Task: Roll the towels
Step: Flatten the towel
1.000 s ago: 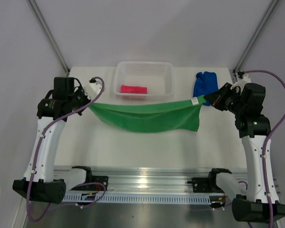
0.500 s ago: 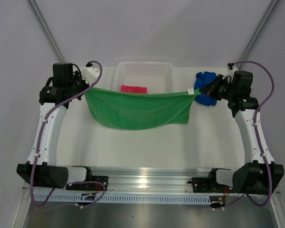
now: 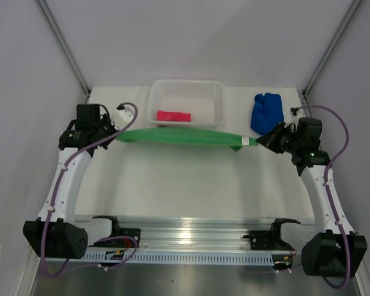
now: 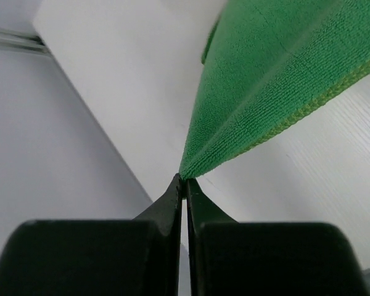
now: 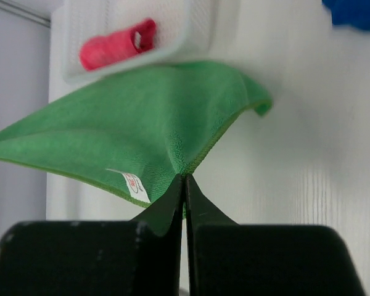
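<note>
Top external view shows the green towel (image 3: pixel 179 137) pulled out as a narrow band across the far half of the tabletop (image 3: pixel 191 185), just in front of the white mesh basket (image 3: pixel 220 105) that holds the rolled pink towel (image 3: pixel 173 115). The blue towel (image 3: pixel 266 112) lies bunched near the far right corner. The green towel's middle hangs above the tabletop.

Each end is caught only by a corner. The left gripper (image 4: pixel 184 185) has its jaws pressed together on the very tip of the cloth, and the right gripper (image 5: pixel 185 182) is likewise clamped on a corner beside the towel's white tag (image 5: pixel 131 183). With so little cloth in each pinch, any further pull outward would likely slip a corner free. The far edge sits close to the basket wall and could drape against it, and an uneven lay would make a crooked roll.

Both arms reach forward from their bases at the near edge, forearms angled inward, wrists high and facing each other across the tabletop.
</note>
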`<action>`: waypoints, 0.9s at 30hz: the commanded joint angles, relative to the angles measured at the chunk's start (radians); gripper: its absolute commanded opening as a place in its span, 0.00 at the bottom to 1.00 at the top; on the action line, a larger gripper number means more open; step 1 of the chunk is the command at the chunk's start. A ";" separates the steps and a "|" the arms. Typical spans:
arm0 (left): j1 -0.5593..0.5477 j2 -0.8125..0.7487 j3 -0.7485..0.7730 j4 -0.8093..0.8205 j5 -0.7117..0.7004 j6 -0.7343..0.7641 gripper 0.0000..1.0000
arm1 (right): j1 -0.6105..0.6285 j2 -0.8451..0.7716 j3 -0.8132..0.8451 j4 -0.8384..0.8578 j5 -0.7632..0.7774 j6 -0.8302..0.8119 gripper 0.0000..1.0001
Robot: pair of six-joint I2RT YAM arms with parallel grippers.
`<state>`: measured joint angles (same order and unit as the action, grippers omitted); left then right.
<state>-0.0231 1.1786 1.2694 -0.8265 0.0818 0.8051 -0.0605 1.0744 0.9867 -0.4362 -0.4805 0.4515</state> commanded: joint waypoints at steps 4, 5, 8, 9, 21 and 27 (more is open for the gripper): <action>0.011 -0.062 -0.212 -0.066 0.096 0.085 0.01 | 0.002 -0.100 -0.241 -0.062 0.017 0.004 0.00; 0.011 -0.071 -0.228 -0.085 0.095 0.089 0.01 | 0.007 -0.129 -0.259 -0.074 0.020 0.007 0.00; 0.011 -0.085 -0.289 -0.153 0.090 0.114 0.01 | 0.025 -0.177 -0.319 -0.114 0.028 0.019 0.00; 0.012 -0.088 -0.307 -0.180 0.093 0.126 0.01 | 0.046 -0.182 -0.335 -0.148 0.034 0.019 0.00; 0.012 -0.112 -0.421 -0.411 0.087 0.137 0.01 | 0.159 -0.231 -0.355 -0.354 0.077 0.069 0.00; 0.020 -0.109 -0.392 -0.487 0.064 0.147 0.01 | 0.157 -0.255 -0.301 -0.435 0.085 0.075 0.00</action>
<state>-0.0189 1.0855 0.8455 -1.2415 0.1425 0.9260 0.0940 0.8444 0.6281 -0.8028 -0.4057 0.5049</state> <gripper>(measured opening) 0.009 0.007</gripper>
